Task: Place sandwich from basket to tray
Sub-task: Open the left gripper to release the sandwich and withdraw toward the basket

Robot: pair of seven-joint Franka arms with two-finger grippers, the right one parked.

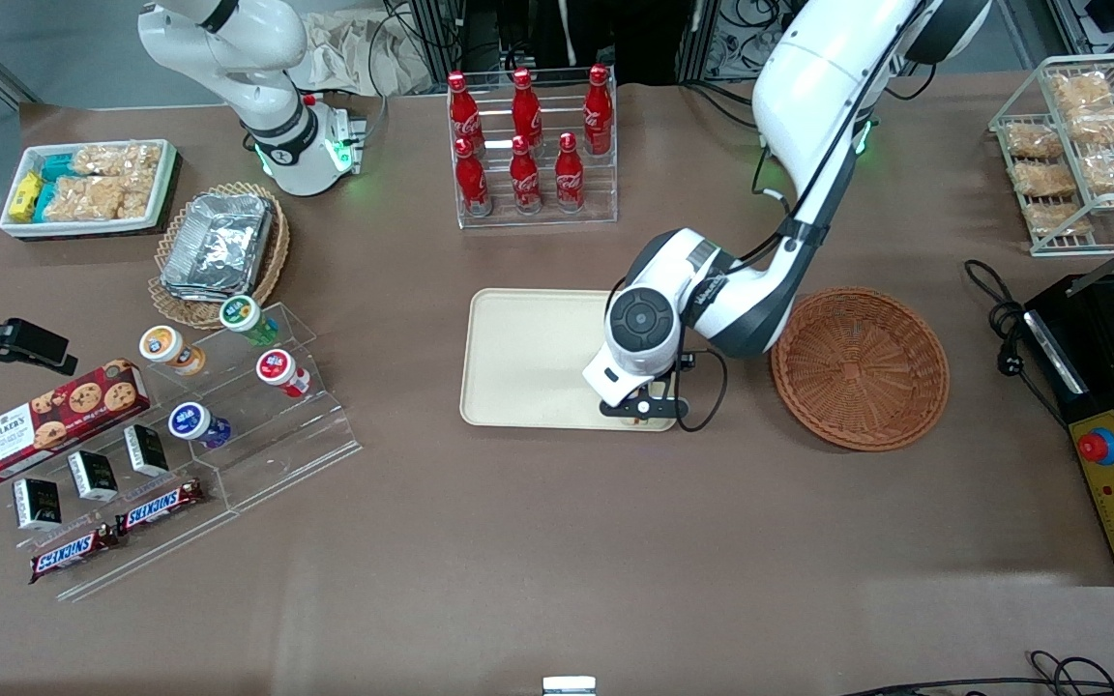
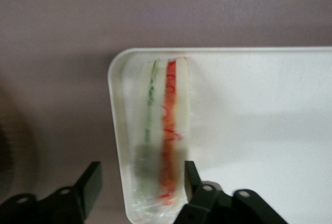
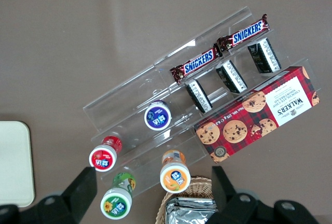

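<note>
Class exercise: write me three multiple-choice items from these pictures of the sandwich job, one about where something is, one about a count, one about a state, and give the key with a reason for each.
1. Where does the sandwich lie?
A. In the basket
B. On the tray, in the corner toward the basket and nearer the front camera
C. On the bare table

2. How many red bottles stand in the clear rack?
A. Four
B. Six
C. Eight

3. How does the gripper stand?
A. Open, a finger on each side of the sandwich
B. Shut on the sandwich
C. Raised above the basket

Key:
1 B: the wrist view shows the sandwich inside the tray's rim at a corner, and the front view shows the basket holding nothing.
2 B: three stand in each of two rows.
3 A: one finger is off the tray, clear of the sandwich; the other sits beside it.
</note>
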